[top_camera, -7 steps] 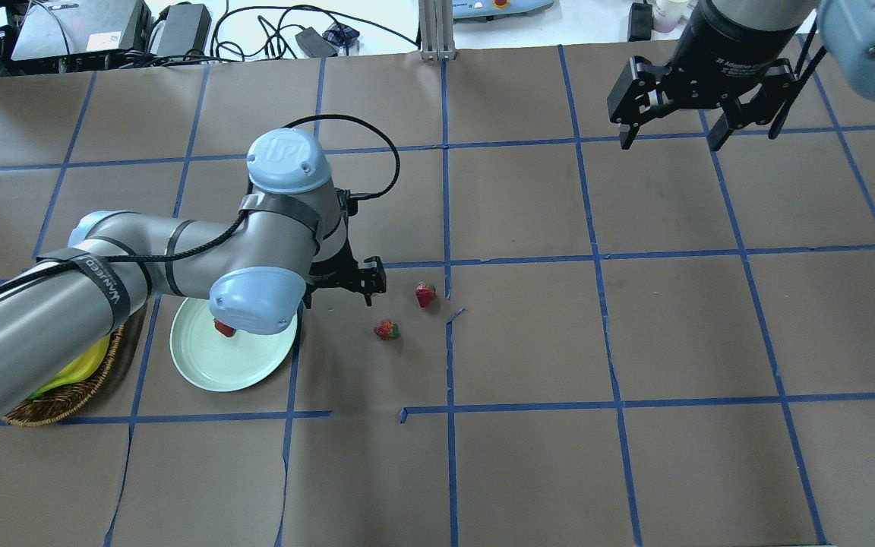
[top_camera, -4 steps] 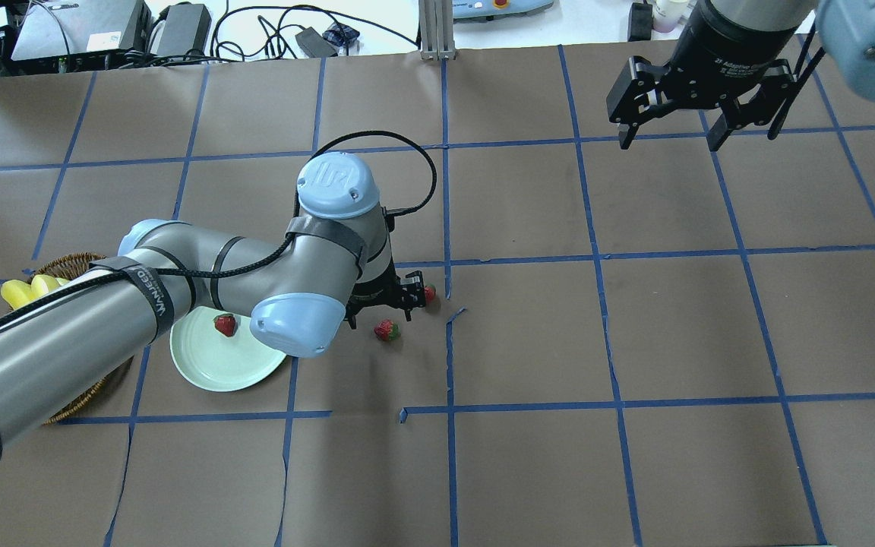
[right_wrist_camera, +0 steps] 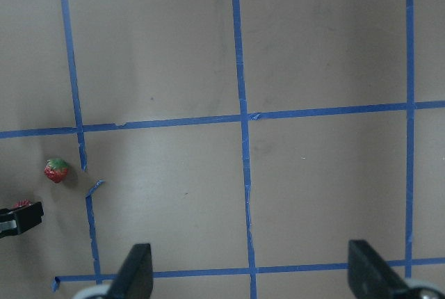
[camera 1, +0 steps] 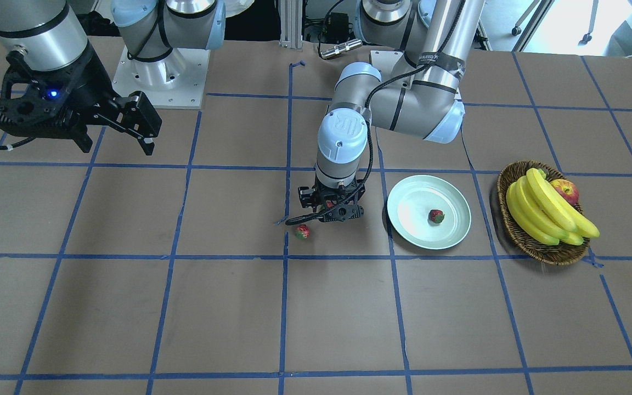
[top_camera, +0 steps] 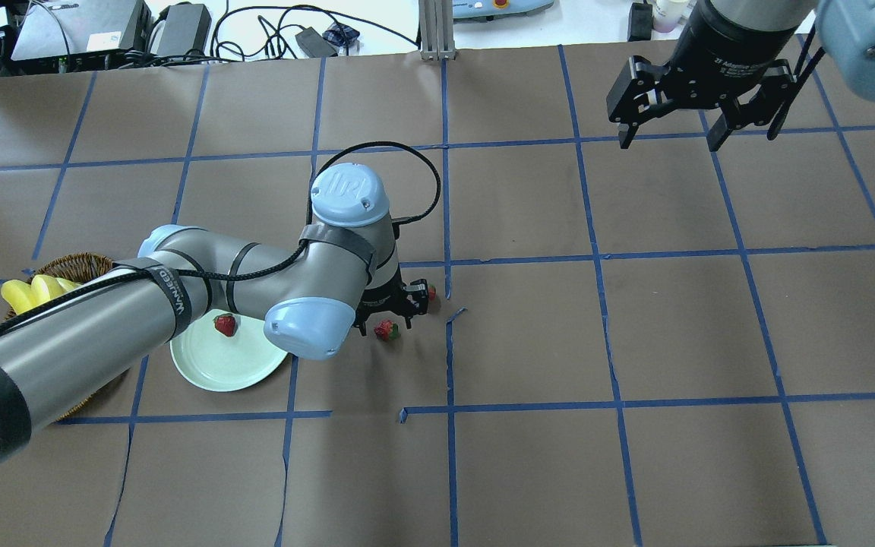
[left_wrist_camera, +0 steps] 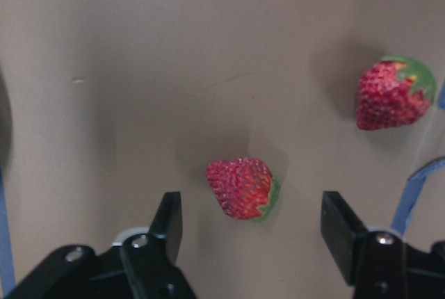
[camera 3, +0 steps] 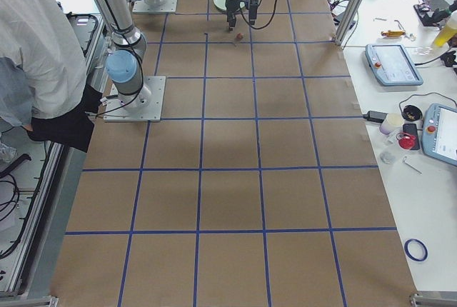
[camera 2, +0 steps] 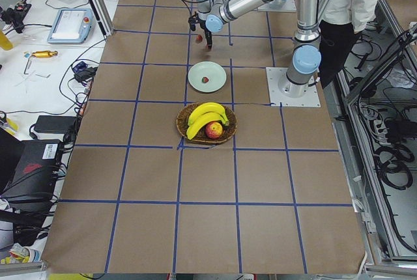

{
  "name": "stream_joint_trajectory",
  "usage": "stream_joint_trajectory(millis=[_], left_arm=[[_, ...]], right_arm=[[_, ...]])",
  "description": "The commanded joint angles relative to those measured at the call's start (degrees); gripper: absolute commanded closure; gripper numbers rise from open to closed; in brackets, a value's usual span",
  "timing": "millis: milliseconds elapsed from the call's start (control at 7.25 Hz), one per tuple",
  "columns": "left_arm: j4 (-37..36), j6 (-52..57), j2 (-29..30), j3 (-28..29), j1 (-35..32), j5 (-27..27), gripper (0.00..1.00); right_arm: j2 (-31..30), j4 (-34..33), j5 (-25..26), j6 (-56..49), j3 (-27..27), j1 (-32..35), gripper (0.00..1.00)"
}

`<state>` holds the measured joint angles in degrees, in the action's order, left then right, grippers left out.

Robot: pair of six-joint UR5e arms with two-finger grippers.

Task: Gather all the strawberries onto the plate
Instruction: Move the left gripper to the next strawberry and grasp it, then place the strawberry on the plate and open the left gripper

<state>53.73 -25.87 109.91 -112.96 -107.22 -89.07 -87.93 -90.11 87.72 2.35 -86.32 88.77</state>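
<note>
One strawberry lies on the pale mint plate, also seen from the front as strawberry on plate. Two more lie on the brown paper right of the plate. My left gripper is open and hangs low over the nearer strawberry. In the left wrist view that strawberry sits on the paper between the spread fingers, untouched. The farther strawberry lies just beyond it, strawberry in the front view. My right gripper is open and empty, high at the far right.
A brown wicker basket with bananas and an apple stands beside the plate, on the side away from the strawberries. Blue tape lines grid the table. A person in a white coat stands by the robot's base.
My left arm shifted slightly right, from beside the loose strawberries to above the nearer one, and came lower. The strawberry on the plate came into full view. The right arm stayed put.
</note>
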Motion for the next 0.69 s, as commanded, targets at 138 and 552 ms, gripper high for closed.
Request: stream_joint_trajectory(millis=[138, 552], left_arm=[[-0.03, 0.64, 1.1, -0.06, 0.0, -0.22, 0.56], [0.15, 2.39, 0.32, 0.46, 0.0, -0.75, 1.0]], right_arm=[[0.04, 0.02, 0.0, -0.07, 0.19, -0.09, 0.0], [0.04, 0.11, 0.0, -0.07, 0.63, -0.09, 0.0]])
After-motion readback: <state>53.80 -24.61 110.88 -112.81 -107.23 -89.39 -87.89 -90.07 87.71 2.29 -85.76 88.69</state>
